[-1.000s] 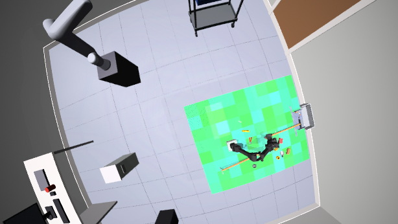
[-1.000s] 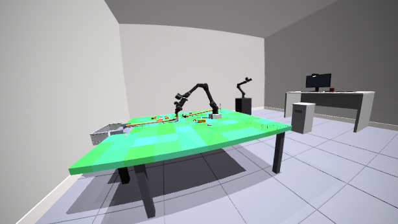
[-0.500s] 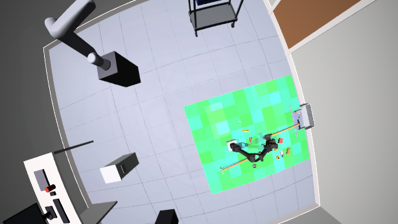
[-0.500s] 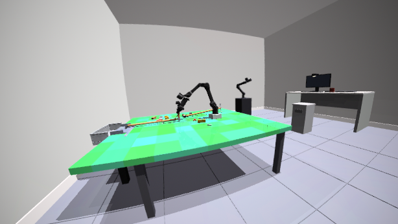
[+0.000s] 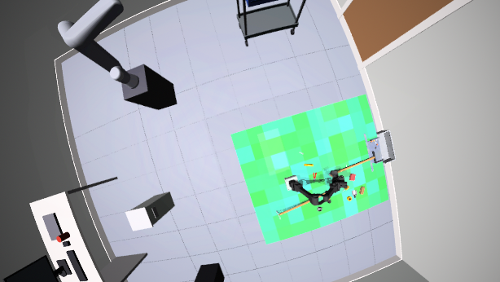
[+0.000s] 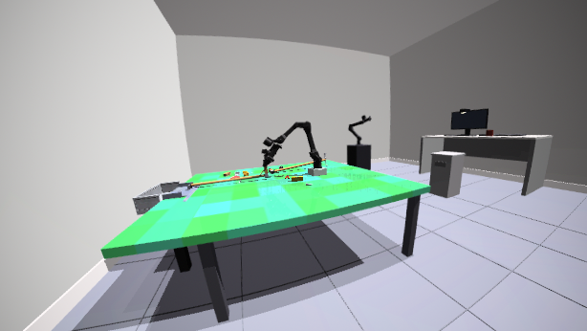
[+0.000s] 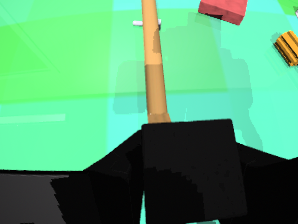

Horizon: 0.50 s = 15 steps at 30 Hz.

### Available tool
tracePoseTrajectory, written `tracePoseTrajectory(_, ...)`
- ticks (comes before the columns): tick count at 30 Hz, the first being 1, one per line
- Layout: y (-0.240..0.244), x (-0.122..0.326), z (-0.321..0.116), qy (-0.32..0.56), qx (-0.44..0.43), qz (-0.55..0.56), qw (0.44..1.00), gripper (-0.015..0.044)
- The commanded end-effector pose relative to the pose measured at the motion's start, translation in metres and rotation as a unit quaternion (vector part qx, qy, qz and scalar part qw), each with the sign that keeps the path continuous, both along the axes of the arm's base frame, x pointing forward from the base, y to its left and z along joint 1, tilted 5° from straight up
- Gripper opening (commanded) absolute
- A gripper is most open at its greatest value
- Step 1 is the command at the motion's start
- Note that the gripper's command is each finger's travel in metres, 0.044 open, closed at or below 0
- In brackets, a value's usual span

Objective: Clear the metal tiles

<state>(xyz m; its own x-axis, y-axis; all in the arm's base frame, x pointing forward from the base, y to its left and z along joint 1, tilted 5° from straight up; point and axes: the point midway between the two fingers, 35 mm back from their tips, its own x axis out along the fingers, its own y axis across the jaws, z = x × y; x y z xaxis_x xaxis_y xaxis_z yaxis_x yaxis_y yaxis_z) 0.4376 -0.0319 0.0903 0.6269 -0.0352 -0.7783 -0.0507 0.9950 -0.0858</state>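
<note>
My gripper is shut on the long scraper's wooden handle, low over the table; its black body hides the fingertips in the wrist view. The scraper reaches away to the steel bench plate, and its dark head is at the plate's near part. A few tiny pieces, apparently tiles, show toward one side of the plate; they are too small to count. The grey catch box stands beyond the plate at the table edge. Its contents cannot be made out.
A second long wooden-handled tool lies behind the arm. A red block and an orange ribbed piece lie right of the handle. A yellow block lies on its other side. A small white piece is near the handle.
</note>
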Motion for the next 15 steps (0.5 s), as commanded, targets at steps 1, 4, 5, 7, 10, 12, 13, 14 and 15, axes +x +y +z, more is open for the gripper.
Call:
tracePoseTrajectory(1, 0.0, -0.005, 0.005, -0.009, 0.0, 0.002, 1.0, 0.0)
tracePoseTrajectory(4, 0.0, -0.009, 0.005, -0.009, 0.0, 0.002, 1.0, 0.0)
tracePoseTrajectory(5, 0.0, -0.01, 0.005, -0.009, 0.0, 0.002, 1.0, 0.0)
tracePoseTrajectory(7, 0.0, -0.013, 0.004, -0.009, 0.0, 0.002, 1.0, 0.0)
tracePoseTrajectory(10, 0.0, -0.017, 0.004, -0.009, 0.0, 0.002, 1.0, 0.0)
tracePoseTrajectory(12, 0.0, -0.019, 0.004, -0.009, 0.0, 0.002, 1.0, 0.0)
tracePoseTrajectory(13, 0.0, -0.021, 0.003, -0.009, 0.0, 0.002, 1.0, 0.0)
tracePoseTrajectory(14, 0.0, -0.022, 0.003, -0.009, 0.0, 0.002, 1.0, 0.0)
tracePoseTrajectory(15, 0.0, -0.023, 0.003, -0.009, 0.0, 0.002, 1.0, 0.0)
